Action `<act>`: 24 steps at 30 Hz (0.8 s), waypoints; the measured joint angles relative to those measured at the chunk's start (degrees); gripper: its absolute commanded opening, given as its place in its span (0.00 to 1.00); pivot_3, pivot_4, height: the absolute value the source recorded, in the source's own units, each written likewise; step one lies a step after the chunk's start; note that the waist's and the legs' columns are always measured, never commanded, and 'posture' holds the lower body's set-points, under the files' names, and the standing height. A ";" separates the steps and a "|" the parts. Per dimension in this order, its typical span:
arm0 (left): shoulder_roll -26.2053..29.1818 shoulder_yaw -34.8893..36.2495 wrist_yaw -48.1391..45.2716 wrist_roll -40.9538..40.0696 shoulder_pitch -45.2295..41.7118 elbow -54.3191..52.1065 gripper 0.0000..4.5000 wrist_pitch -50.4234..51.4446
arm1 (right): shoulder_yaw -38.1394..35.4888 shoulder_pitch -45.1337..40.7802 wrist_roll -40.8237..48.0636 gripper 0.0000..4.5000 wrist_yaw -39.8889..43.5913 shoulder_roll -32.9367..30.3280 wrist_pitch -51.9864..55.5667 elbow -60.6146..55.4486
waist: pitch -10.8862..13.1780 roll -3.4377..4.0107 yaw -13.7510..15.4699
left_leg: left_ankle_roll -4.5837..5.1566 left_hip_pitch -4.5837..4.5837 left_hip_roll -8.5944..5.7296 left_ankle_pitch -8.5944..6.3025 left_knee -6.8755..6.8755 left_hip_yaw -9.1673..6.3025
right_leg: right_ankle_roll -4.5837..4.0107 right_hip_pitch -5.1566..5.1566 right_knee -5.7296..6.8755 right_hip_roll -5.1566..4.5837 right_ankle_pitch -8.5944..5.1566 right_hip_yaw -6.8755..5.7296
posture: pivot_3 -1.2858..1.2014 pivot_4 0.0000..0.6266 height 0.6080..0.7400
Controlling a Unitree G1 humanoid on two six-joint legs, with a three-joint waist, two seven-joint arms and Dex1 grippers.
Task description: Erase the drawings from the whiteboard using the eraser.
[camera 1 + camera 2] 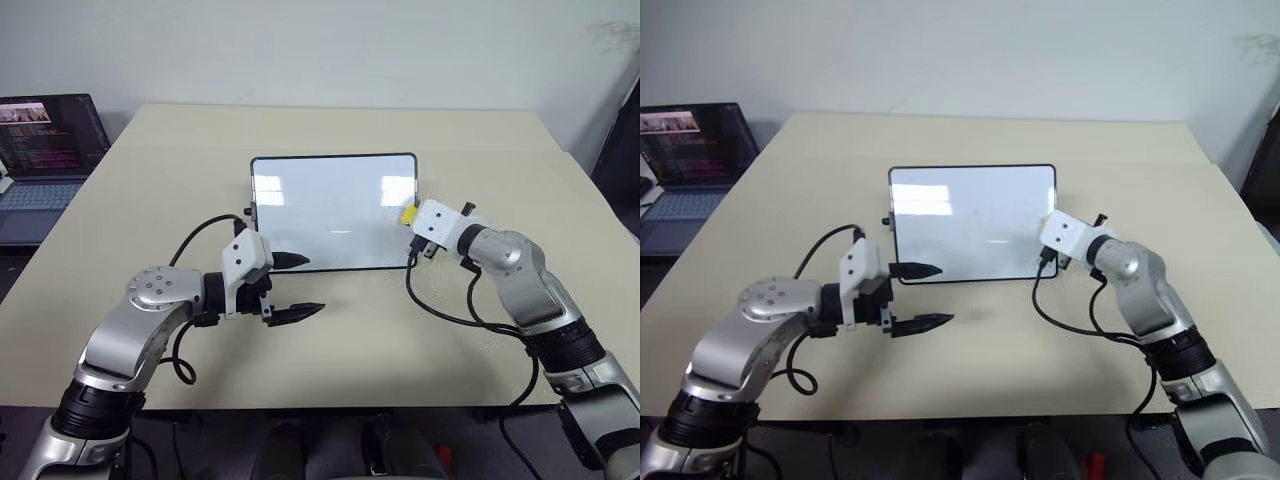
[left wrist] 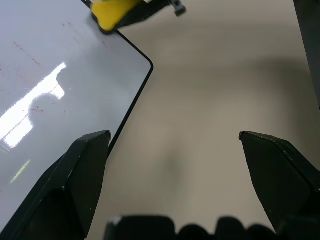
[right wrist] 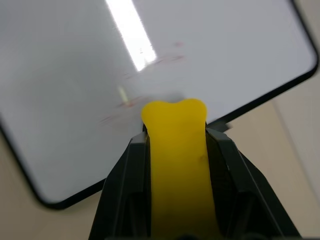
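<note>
Nearest us, our left gripper [image 1: 297, 288] hovers spread and empty by the whiteboard's [image 1: 330, 215] near left corner. Our right gripper [image 1: 412, 222] pinches the yellow eraser [image 3: 176, 165] at the board's right edge, where we see faint red smears [image 3: 150, 85] of the drawings. We judge the wiping under way; next calls for pressing the eraser across those traces. We count one board, one eraser, one laptop [image 1: 45, 150] beyond the table's left edge.

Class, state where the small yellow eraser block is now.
The small yellow eraser block is clamped in the right tool, at the glossy white whiteboard's right edge.
</note>
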 measured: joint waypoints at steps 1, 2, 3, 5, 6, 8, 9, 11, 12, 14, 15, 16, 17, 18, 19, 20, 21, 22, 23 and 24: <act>-0.01 0.00 0.00 0.00 0.00 0.00 1.00 0.00 | 0.58 0.94 0.43 0.26 1.77 -0.39 0.36 -0.90 | 0.00 0.00 -0.08 | 0.00 0.00 0.00 0.00 0.00 0.00 | 0.00 0.00 0.00 0.00 0.00 0.02 | 0.52 0.24 1.00; -0.01 0.00 -0.01 -0.01 -0.01 -0.01 1.00 0.00 | 1.07 1.70 0.57 0.26 2.92 -0.50 0.76 -1.52 | 0.00 0.00 -0.15 | 0.00 0.04 0.00 0.00 0.00 -0.01 | 0.00 0.00 0.01 0.00 0.00 0.05 | 0.52 0.24 1.00; -0.01 0.00 -0.03 -0.01 -0.01 -0.01 1.00 0.00 | 1.64 2.07 0.62 0.26 3.36 -0.45 1.05 -1.70 | 0.00 0.00 -0.28 | 0.00 0.07 0.00 0.00 0.00 -0.01 | 0.00 0.00 0.03 0.00 0.00 0.07 | 0.52 0.24 1.00; 0.00 0.00 -0.09 -0.03 -0.01 -0.02 1.00 0.00 | 1.82 1.83 0.18 0.26 1.81 0.32 0.88 -1.26 | 0.01 0.01 -0.43 | 0.00 0.12 0.00 0.01 0.01 0.00 | 0.01 0.00 0.08 0.01 0.01 0.05 | 0.52 0.24 1.00; 0.00 0.00 -0.15 -0.06 -0.01 -0.02 1.00 0.00 | 1.81 1.48 -0.06 0.26 0.65 0.90 0.69 -0.71 | 0.01 0.00 -0.45 | 0.01 0.13 0.00 0.02 0.02 0.01 | 0.01 0.00 0.10 0.02 0.03 0.04 | 0.52 0.24 1.00; 0.00 0.00 -0.22 -0.07 -0.01 -0.03 1.00 0.01 | 1.78 0.29 -0.49 0.26 -1.48 1.65 -0.36 0.53 | 0.01 0.01 -0.47 | 0.00 0.14 0.00 0.05 0.03 0.04 | 0.02 0.00 0.12 0.02 0.06 0.05 | 0.52 0.24 1.00; 0.00 0.00 -0.25 -0.07 -0.01 -0.03 1.00 0.01 | 1.73 -0.43 -0.51 0.26 -1.96 1.83 -0.56 1.01 | 0.01 0.01 -0.47 | 0.00 0.14 0.00 0.05 0.03 0.04 | 0.02 0.00 0.11 0.03 0.06 0.05 | 0.52 0.24 1.00; 0.00 0.00 -0.29 -0.08 0.00 -0.04 1.00 0.02 | 1.46 -0.97 -0.47 0.26 -1.92 2.06 -0.67 1.19 | 0.01 0.00 -0.41 | -0.01 0.10 0.00 0.06 0.02 0.03 | 0.02 0.00 0.09 0.03 0.06 0.04 | 0.52 0.24 1.00; 0.00 0.00 -0.30 -0.08 0.00 -0.03 1.00 0.03 | 1.45 -1.00 -0.39 0.26 -1.66 2.23 -0.67 1.15 | 0.01 0.01 -0.40 | -0.01 0.08 0.00 0.05 0.01 0.04 | 0.02 0.00 0.06 0.03 0.05 0.05 | 0.52 0.24 1.00; 0.00 0.00 -0.34 -0.08 0.00 -0.03 1.00 0.04 | 1.58 -1.35 -0.42 0.26 -1.54 3.33 -0.75 1.28 | 0.00 0.00 -0.62 | -0.02 0.08 0.02 0.04 -0.01 0.02 | 0.02 -0.02 0.05 0.03 0.05 0.11 | 0.52 0.24 1.00; 0.01 0.00 -0.38 -0.09 0.01 -0.04 1.00 0.04 | 1.97 -1.82 -0.47 0.26 -1.84 4.28 -1.06 1.83 | 0.01 0.00 -0.82 | -0.02 0.08 0.02 0.04 -0.02 0.01 | 0.02 -0.03 0.05 0.03 0.05 0.12 | 0.52 0.24 1.00; 0.01 0.00 -0.43 -0.09 0.01 -0.08 1.00 0.04 | 2.31 -2.58 -0.54 0.26 -2.16 5.25 -1.52 2.67 | 0.01 0.01 -1.03 | -0.02 0.09 0.02 0.04 -0.02 0.01 | 0.02 -0.03 0.06 0.03 0.05 0.12 | 0.52 0.24 1.00; 0.00 0.00 -0.55 -0.09 0.01 -0.12 1.00 0.05 | 2.58 -3.66 -0.97 0.26 -3.01 6.30 -2.18 3.91 | 0.01 0.01 -1.18 | -0.02 0.09 0.02 0.04 -0.02 0.01 | 0.02 -0.04 0.07 0.03 0.05 0.11 | 0.52 0.24 1.00; 0.01 0.00 -0.70 -0.10 0.02 -0.19 1.00 0.05 | 2.65 -4.88 -1.45 0.26 -4.18 7.28 -3.01 5.30 | 0.01 0.02 -1.23 | -0.02 0.09 0.02 0.04 -0.02 0.02 | 0.02 -0.04 0.08 0.03 0.05 0.10 | 0.52 0.24 1.00; 0.01 -0.01 -0.87 -0.10 0.02 -0.21 1.00 0.05 | 2.64 -6.32 -1.71 0.26 -5.58 8.18 -3.95 7.05 | 0.02 0.02 -1.25 | -0.02 0.10 0.01 0.04 -0.02 0.02 | 0.01 -0.04 0.09 0.03 0.05 0.10 | 0.52 0.24 1.00; 0.00 -0.01 -0.97 -0.10 0.02 -0.26 1.00 0.05 | 2.64 -8.01 -2.00 0.26 -6.99 8.95 -4.83 8.88 | 0.02 0.02 -1.25 | -0.02 0.09 0.01 0.04 -0.01 0.02 | 0.01 -0.04 0.09 0.03 0.05 0.09 | 0.52 0.24 1.00; 0.00 -0.01 -1.00 -0.10 0.02 -0.30 1.00 0.05 | 2.62 -9.57 -2.16 0.26 -7.74 9.34 -5.46 10.49 | 0.02 0.02 -1.20 | -0.02 0.08 0.00 0.04 -0.01 0.02 | 0.01 -0.04 0.09 0.03 0.05 0.07 | 0.52 0.24 1.00; -0.01 -0.01 -1.00 -0.10 0.02 -0.34 1.00 0.05 | 2.59 -10.72 -2.20 0.26 -8.00 9.42 -5.94 11.57 | 0.02 0.02 -1.13 | -0.02 0.06 0.00 0.04 -0.01 0.02 | 0.01 -0.04 0.07 0.03 0.05 0.06 | 0.52 0.24 1.00; -0.01 -0.01 -0.99 -0.10 0.02 -0.34 1.00 0.05 | 2.57 -11.37 -2.19 0.26 -7.77 9.41 -6.25 12.32 | 0.01 0.02 -1.08 | -0.02 0.05 0.00 0.04 -0.01 0.02 | 0.01 -0.03 0.05 0.03 0.05 0.06 | 0.52 0.24 1.00; -0.01 -0.01 -0.98 -0.10 0.02 -0.34 1.00 0.05 | 2.54 -11.64 -2.03 0.26 -6.92 9.39 -6.26 12.44 | 0.01 0.02 -1.02 | -0.02 0.02 0.00 0.04 -0.02 0.02 | 0.01 -0.03 0.03 0.02 0.04 0.05 | 0.52 0.24 1.00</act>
